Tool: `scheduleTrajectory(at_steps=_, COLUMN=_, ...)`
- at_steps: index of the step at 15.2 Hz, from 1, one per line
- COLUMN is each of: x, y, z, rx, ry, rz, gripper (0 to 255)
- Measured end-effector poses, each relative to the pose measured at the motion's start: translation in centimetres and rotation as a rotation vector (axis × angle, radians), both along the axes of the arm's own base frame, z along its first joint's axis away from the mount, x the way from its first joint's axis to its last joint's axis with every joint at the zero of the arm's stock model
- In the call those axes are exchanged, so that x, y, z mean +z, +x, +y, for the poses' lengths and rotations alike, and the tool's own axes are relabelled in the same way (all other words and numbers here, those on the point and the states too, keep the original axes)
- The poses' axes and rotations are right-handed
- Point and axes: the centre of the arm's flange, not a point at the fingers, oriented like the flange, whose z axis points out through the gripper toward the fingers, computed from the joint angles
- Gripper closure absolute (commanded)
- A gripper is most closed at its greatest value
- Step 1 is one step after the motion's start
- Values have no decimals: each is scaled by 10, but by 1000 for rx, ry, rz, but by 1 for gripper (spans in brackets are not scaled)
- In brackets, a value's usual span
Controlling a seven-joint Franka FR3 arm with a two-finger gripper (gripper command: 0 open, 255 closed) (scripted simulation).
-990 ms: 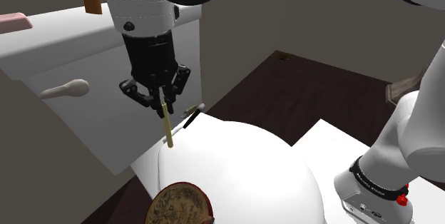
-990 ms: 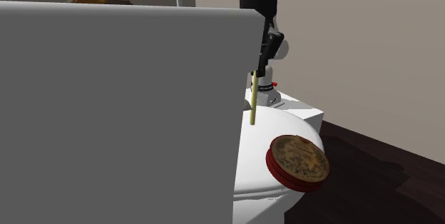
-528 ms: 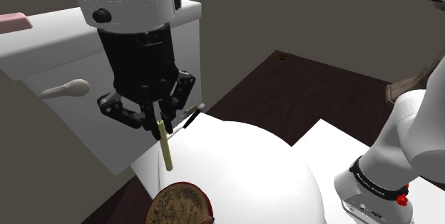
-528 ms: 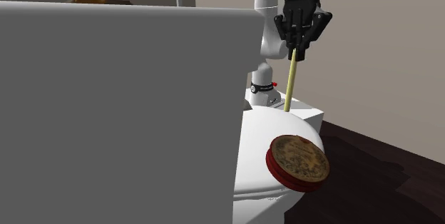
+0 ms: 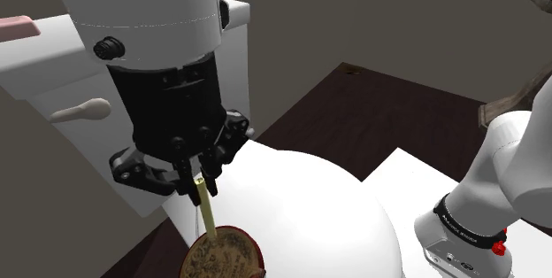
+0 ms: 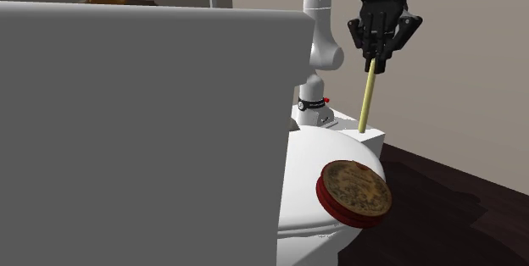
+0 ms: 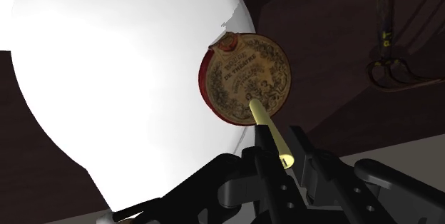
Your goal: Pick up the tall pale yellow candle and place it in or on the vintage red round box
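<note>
A thin pale yellow candle (image 5: 207, 208) hangs nearly upright from my black gripper (image 5: 199, 184), which is shut on its top end. Its lower tip is above the red round box (image 5: 223, 254), whose lid is bronze and ornate. The box rests at the front edge of a white domed toilet lid (image 5: 301, 205). In the second exterior view the candle (image 6: 367, 95) hangs from the gripper (image 6: 379, 59), well above the box (image 6: 354, 190). Along the gripper (image 7: 285, 162), the candle (image 7: 271, 131) points at the box's lid (image 7: 244, 78).
A white toilet tank (image 5: 53, 64) with a flush handle (image 5: 81, 110) stands behind the lid. A pink object (image 5: 16, 27) lies on the tank. My stand (image 5: 460, 232) is at the shoulder view's lower right, on dark wooden floor (image 5: 371, 108). A large grey surface (image 6: 136, 137) blocks the second exterior view's left.
My gripper has carried the candle away from the tank and toward the box, to the second exterior view's right. The candle's tip now hangs over the box's lid.
</note>
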Motion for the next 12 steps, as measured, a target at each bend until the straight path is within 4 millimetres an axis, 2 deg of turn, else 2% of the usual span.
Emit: scheduleTrajectory(at_steps=12, x=-63, y=1, z=-1, rx=0, ry=0, rz=0, gripper=255)
